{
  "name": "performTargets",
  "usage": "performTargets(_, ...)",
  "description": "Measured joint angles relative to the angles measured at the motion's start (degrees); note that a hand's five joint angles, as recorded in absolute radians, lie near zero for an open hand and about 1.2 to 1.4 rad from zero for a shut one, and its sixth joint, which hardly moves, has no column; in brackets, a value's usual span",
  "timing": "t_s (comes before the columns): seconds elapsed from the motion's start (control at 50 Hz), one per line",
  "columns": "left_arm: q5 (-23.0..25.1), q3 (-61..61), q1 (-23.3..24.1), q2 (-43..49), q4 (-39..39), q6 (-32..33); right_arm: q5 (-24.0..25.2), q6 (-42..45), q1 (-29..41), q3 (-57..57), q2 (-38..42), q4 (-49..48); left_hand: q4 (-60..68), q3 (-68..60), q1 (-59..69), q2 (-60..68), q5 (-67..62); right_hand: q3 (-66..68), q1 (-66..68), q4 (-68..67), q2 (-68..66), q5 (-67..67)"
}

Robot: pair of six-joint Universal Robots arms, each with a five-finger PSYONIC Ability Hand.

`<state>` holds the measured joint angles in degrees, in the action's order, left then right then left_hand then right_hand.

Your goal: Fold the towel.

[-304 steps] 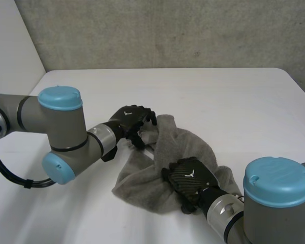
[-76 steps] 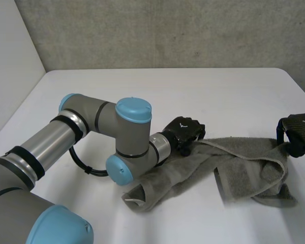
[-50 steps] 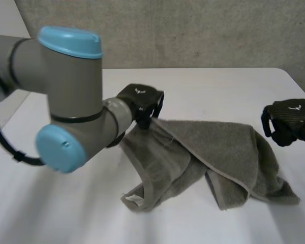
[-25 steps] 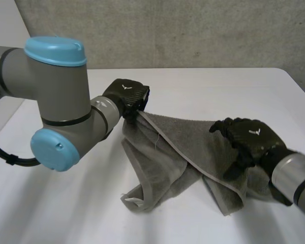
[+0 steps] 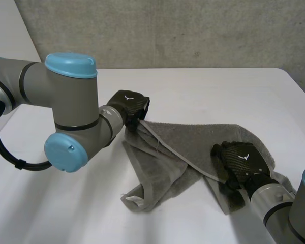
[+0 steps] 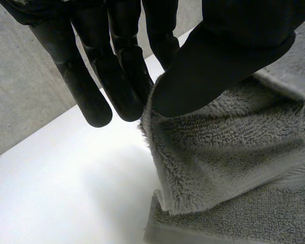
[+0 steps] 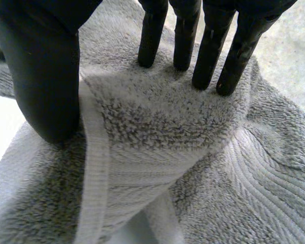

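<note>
white table takes up most of frame, surface plain and matt. far edge runs straight across upper third, far corner rounded at upper right. rough speckled grey wall stands behind it, across top of frame. pale plain panel at upper left, meets grey wall along slanted line, reaches down to table's far left corner.

Grey towel, paler hem band; white table.
</note>
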<state>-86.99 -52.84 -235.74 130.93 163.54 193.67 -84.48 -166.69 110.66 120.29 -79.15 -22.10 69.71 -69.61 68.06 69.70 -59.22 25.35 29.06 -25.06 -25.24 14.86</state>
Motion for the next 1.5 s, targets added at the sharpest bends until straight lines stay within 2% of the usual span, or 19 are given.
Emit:
performTargets(0.16, -0.03, -0.40, -0.51, -0.12, -0.17, -0.05, -5.06, 3.43, -0.52, -0.36, -0.29, -5.00, 0.00, 0.00, 0.00, 0.00, 0.00, 12.03, 13.77, -12.28, -12.07, 11.99)
performTargets(0.36, 0.08, -1.48, -1.02, -0.02, -0.22, -0.19, -6.59, 7.52, -1.43, -2.40, -0.70, -5.23, 0.01, 0.00, 0.00, 0.00, 0.00, 13.90, 16.02, -14.19, -14.14, 13.94)
performTargets(0.38, 0.20, -1.90, -1.05, 0.10, -0.17, -0.20, -6.42, 8.14, -1.97, -3.92, 0.18, -3.00, 0.01, 0.00, 0.00, 0.00, 0.00, 22.72, 26.67, -23.06, -23.65, 22.92)
performTargets(0.42, 0.31, -2.27, -1.05, 0.31, -0.13, -0.19, -6.08, 8.53, -2.51, -5.77, 1.19, -0.21, 0.01, 0.00, 0.00, 0.00, 0.00, 26.40, 30.08, -26.68, -26.56, 25.54)
performTargets(0.44, 0.38, -2.47, -1.06, 0.48, -0.11, -0.18, -5.83, 8.66, -2.78, -6.85, 1.66, 1.33, 0.01, 0.00, 0.00, 0.00, 0.00, 34.79, 40.47, -35.11, -35.46, 34.82)
performTargets(0.52, 0.61, -2.94, -1.03, 1.24, -0.06, -0.08, -4.34, 8.83, -3.61, -10.75, 2.83, 6.77, 0.01, 0.00, 0.00, 0.01, 0.00, 41.69, 47.75, -42.00, -41.81, 41.73)
performTargets(0.7, 0.93, 0.41, -0.92, 5.11, 0.27, 1.32, 3.98, 13.17, -4.62, -26.66, 5.97, 25.25, 0.01, -0.01, 0.00, 0.01, 0.00, 44.02, 50.07, -44.34, -44.03, 44.07)
performTargets(0.8, 0.67, 8.09, -1.01, 7.97, 0.34, 4.01, 5.18, 17.28, -4.31, -37.92, 10.08, 34.44, 0.01, -0.05, 0.00, 0.01, 0.00, 44.20, 50.31, -44.52, -44.24, 44.25)
performTargets(0.86, 0.23, 18.12, -1.52, 10.15, 0.40, 7.15, 4.47, 20.08, -4.13, -51.18, 13.97, 38.55, 0.02, -0.05, 0.00, 0.01, 0.00, 44.26, 50.39, -44.60, -44.29, 44.35)
performTargets(0.88, -0.02, 23.14, -1.86, 10.72, 0.64, 8.25, 3.94, 20.88, -4.12, -58.01, 15.69, 38.44, 0.02, -0.05, 0.00, 0.01, 0.00, 44.26, 50.40, -44.62, -44.29, 44.36)
performTargets(0.94, -0.38, 29.53, -2.30, 11.16, 1.07, 9.27, 3.43, 21.05, -4.19, -64.77, 17.02, 35.28, 0.02, -0.06, 0.00, 0.02, 0.00, 44.26, 50.42, -44.62, -44.29, 44.36)
performTargets(0.96, -0.80, 34.95, -2.58, 11.08, 1.93, 9.59, 3.10, 20.60, -4.25, -69.87, 17.56, 29.45, 0.02, -0.06, 0.00, 0.04, 0.00, 44.26, 50.49, -44.63, -44.30, 44.36)
performTargets(1.04, -1.74, 43.95, -2.86, 9.86, 3.67, 9.02, 2.74, 18.90, -4.25, -74.99, 16.92, 16.31, 0.02, -0.06, 0.00, 0.04, 0.00, 44.26, 50.52, -44.63, -44.30, 44.36)
performTargets(1.1, -2.47, 48.56, -2.89, 7.74, 4.49, 7.46, 2.61, 16.96, -4.24, -75.66, 15.04, 7.77, 0.02, -0.06, 0.00, 0.04, 0.00, 44.26, 50.58, -44.63, -44.30, 44.40)
performTargets(1.18, -3.26, 49.00, -2.89, 4.85, 3.14, 5.26, 3.07, 15.14, -4.21, -73.77, 12.86, 6.34, 0.02, -0.06, 0.33, 0.04, 0.00, 44.26, 50.63, -44.63, -44.30, 44.48)
performTargets(1.34, -4.14, 37.61, -4.04, 1.54, -11.28, 3.19, 5.55, 14.83, -4.04, -65.04, 11.50, 20.87, 0.02, -0.06, 0.33, 0.04, -0.06, 44.26, 50.68, -44.63, -44.30, 44.51)
performTargets(1.4, -4.04, 25.68, -4.73, 0.61, -21.61, 1.62, 6.26, 15.49, -4.28, -57.47, 11.55, 27.87, 0.02, -0.06, 0.33, 0.04, -0.07, 44.26, 50.68, -44.63, -44.30, 44.51)
performTargets(1.44, -3.93, 22.80, -4.75, 0.43, -23.16, 1.23, 6.32, 15.66, -4.33, -55.93, 11.60, 28.61, 0.02, -0.06, 0.33, 0.04, -0.07, 44.26, 50.68, -44.63, -44.30, 44.51)
performTargets(1.5, -3.31, 9.11, -4.61, -0.48, -27.95, -0.50, 6.62, 17.25, -4.59, -46.84, 12.09, 30.50, 0.03, -0.07, 0.33, 0.04, -0.07, 44.26, 50.68, -44.64, -44.30, 44.51)
